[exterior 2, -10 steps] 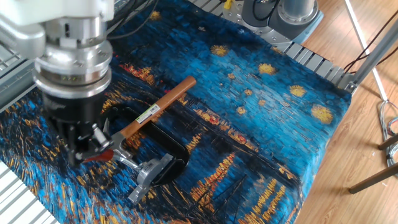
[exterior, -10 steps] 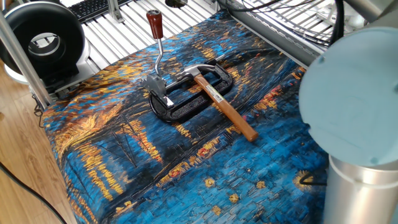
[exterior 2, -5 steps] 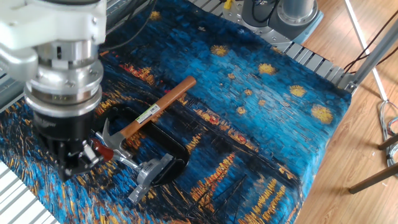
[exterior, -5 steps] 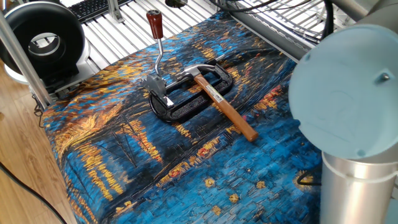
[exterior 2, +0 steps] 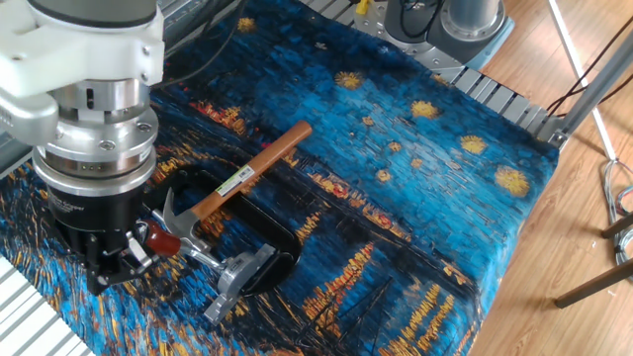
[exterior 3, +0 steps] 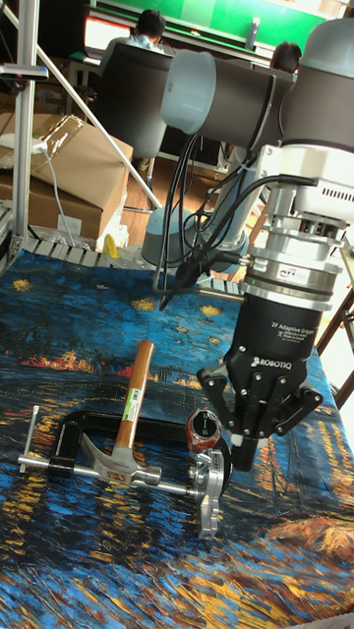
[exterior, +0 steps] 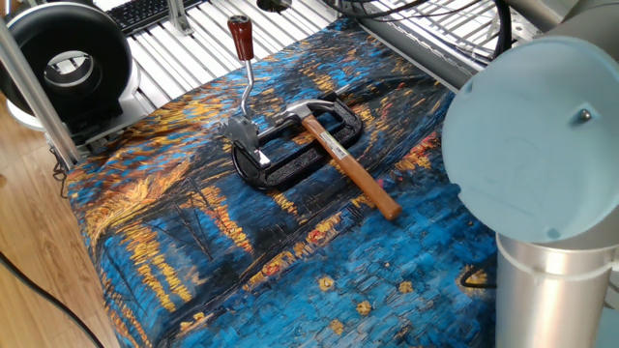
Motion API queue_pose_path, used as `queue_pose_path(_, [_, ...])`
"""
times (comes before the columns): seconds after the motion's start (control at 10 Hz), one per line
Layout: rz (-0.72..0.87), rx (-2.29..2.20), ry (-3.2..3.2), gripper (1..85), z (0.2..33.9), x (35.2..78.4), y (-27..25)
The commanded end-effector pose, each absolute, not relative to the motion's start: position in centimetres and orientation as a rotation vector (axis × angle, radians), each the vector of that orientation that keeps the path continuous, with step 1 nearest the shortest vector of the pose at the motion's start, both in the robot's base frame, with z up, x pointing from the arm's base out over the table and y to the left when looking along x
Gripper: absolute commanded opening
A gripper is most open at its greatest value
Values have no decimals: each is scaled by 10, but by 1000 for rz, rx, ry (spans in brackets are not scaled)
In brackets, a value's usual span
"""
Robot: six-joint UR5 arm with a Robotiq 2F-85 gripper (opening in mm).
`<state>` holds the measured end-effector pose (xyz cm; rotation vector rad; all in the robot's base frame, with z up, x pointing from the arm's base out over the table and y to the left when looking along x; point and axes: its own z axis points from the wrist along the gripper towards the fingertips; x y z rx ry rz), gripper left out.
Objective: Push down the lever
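Observation:
The lever (exterior: 248,77) stands upright, a thin silver rod with a dark red end (exterior: 240,37), hinged to a silver bracket (exterior: 246,133) on a black oval base (exterior: 290,166). My gripper (exterior 3: 242,454) hangs right beside the red end (exterior 3: 202,430), fingertips at about its height, and its fingers look shut with nothing between them. In the other fixed view the gripper (exterior 2: 114,265) sits just left of the red end (exterior 2: 158,238). Whether it touches the lever is unclear. In the one fixed view the gripper is out of frame.
A wooden-handled hammer (exterior: 348,172) lies across the black base, head near the bracket. A blue and gold cloth (exterior: 290,271) covers the table. The arm's light-blue-capped joint (exterior: 542,193) fills the right side. A black round device (exterior: 63,63) stands at the back left.
In the other fixed view my gripper has moved down and to the left, coming level with the lever's red end. The lever and hammer have not moved.

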<state>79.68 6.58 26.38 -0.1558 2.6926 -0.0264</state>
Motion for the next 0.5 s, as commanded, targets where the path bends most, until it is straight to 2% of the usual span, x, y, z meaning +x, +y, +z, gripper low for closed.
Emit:
queue_pose_path(0.0, [-65,-188,2726,127,254,791,50])
queue_pose_path(0.4, [-35,-185,2717,147,247,791,45])
